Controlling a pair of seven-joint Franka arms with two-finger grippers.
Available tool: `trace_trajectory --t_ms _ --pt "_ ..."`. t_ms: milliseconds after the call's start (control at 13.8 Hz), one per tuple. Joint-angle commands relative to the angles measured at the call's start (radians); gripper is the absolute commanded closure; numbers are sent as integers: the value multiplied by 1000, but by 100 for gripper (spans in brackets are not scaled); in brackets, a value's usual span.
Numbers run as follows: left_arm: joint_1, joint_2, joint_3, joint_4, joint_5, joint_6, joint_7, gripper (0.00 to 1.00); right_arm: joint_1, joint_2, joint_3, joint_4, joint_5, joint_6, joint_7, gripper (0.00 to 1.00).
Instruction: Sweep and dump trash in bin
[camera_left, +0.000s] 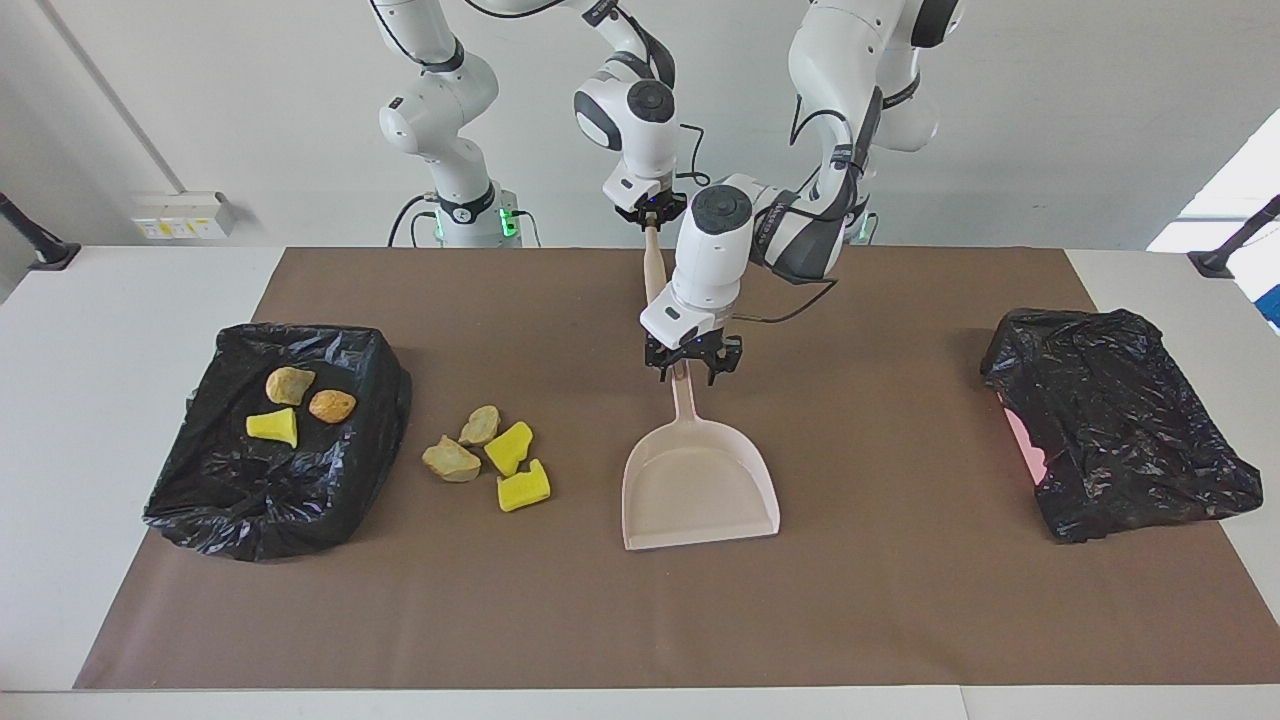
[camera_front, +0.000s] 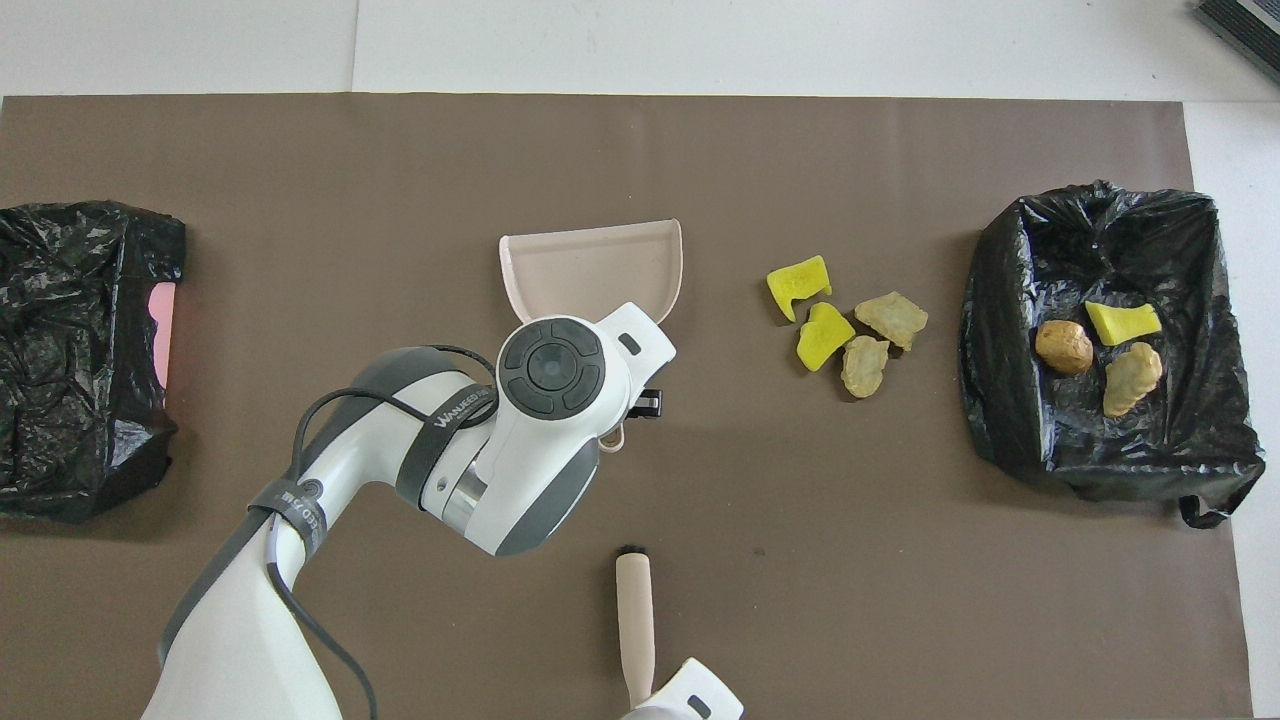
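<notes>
Brown table. Right end effector clamped on brush; left end effector, fingers unclear, straddling dustpan handle. Could slip, twisting pan.

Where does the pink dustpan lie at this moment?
The dustpan lies flat mid-table on the brown mat, beside four loose trash pieces, its handle pointing toward the robots under the left gripper.

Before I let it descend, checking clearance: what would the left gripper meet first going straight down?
The left gripper points down at the dustpan's handle; it would likely meet that first.
</notes>
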Motion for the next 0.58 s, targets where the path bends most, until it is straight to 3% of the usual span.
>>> trace_trajectory --t_ms 0,145,506 --pt "-20 -37 16 -50 -35 27 -8 35 -10 -6 -5 31 10 -20 10 100" --pt "-20 -39 16 -52 -56 18 -7 47 -40 -17 -13 63 1 -95 8 100" --pt "-20 -36 17 -38 -59 10 0 90 -143 -91 -13 68 -77 -169 -29 100"
